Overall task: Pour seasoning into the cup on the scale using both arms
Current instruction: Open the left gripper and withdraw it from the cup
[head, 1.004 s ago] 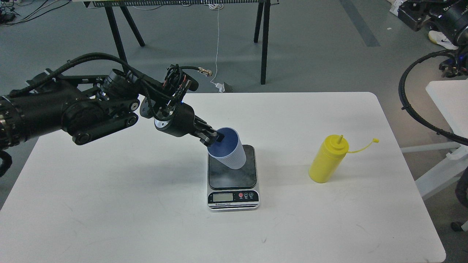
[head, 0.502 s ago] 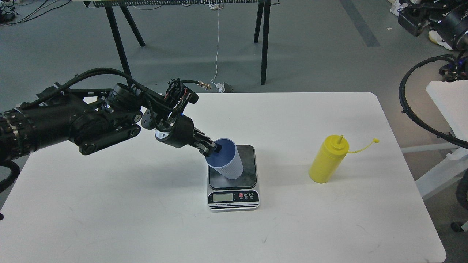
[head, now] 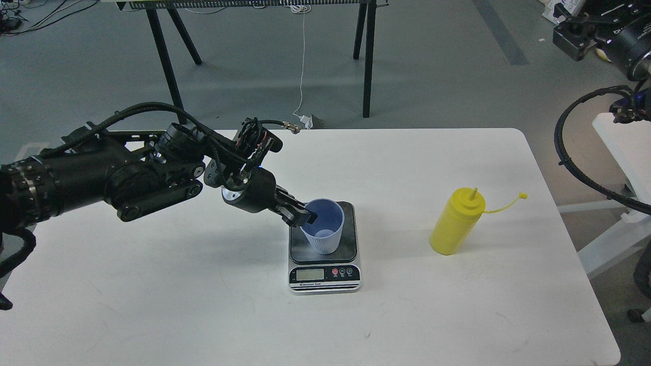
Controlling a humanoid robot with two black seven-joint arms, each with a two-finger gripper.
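On scale (head: 325, 274), cup (head: 324, 226) in left gripper (head: 304, 216)

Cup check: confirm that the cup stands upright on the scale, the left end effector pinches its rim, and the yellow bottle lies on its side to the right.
One error: the yellow bottle stands upright. Head view shows it. The cup does stand on the scale, left end effector pinching its rim.

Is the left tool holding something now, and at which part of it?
Yes. The left tool pinches the small light-blue ribbed plastic cup at its upper rim, on the cup's left side, one finger inside.
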